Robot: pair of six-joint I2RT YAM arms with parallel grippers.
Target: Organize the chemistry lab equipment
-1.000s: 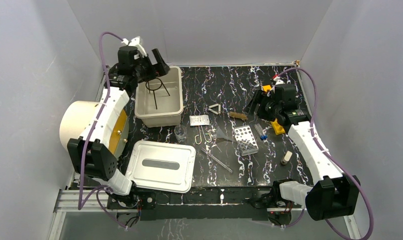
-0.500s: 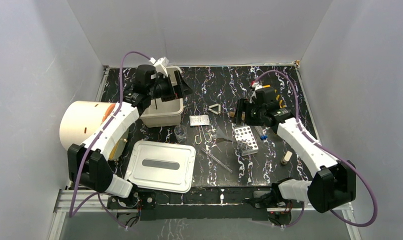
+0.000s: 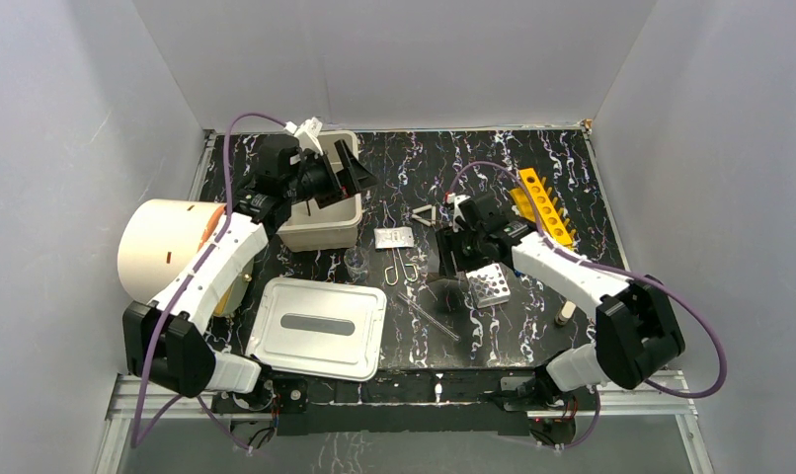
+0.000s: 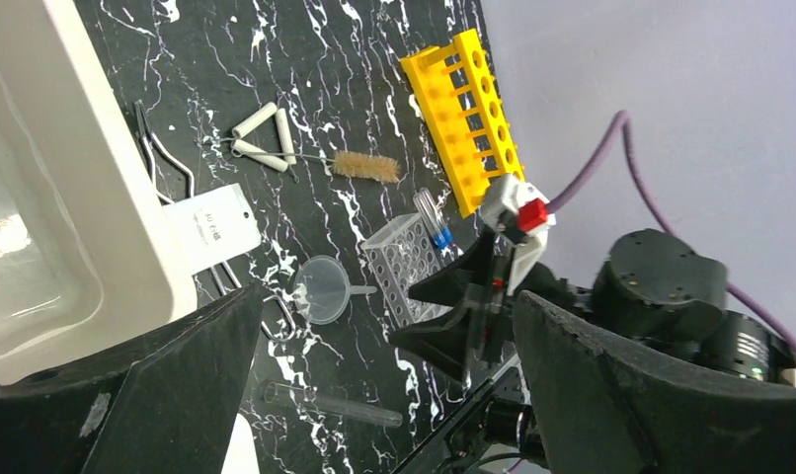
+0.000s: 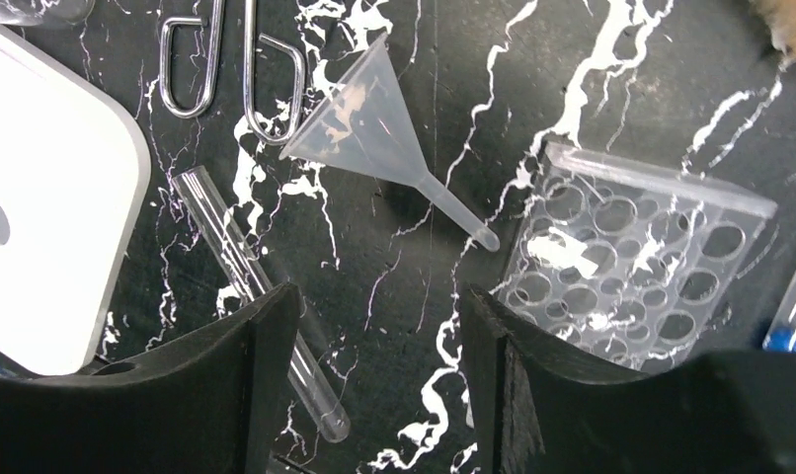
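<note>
Top view: our right claw [image 3: 453,259] hangs low over the worktop's [image 3: 473,168] middle, left claw [image 3: 347,170] above the cream tub's [image 3: 320,225] edge. Left wrist: spread wide, empty, tub at its left. Right wrist: spread too, nothing held. The clear funnel [image 5: 359,114] lies just ahead of the gap. It's light, slick and thin-walled, so we'd pinch its cone rim gently

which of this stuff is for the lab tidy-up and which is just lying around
For the job: yellow tube rack, perforated rack, funnel, test tube, wire tongs, blue-capped vial, brush, bin.
Likely just lying about: big cream cylinder, white card.
</note>
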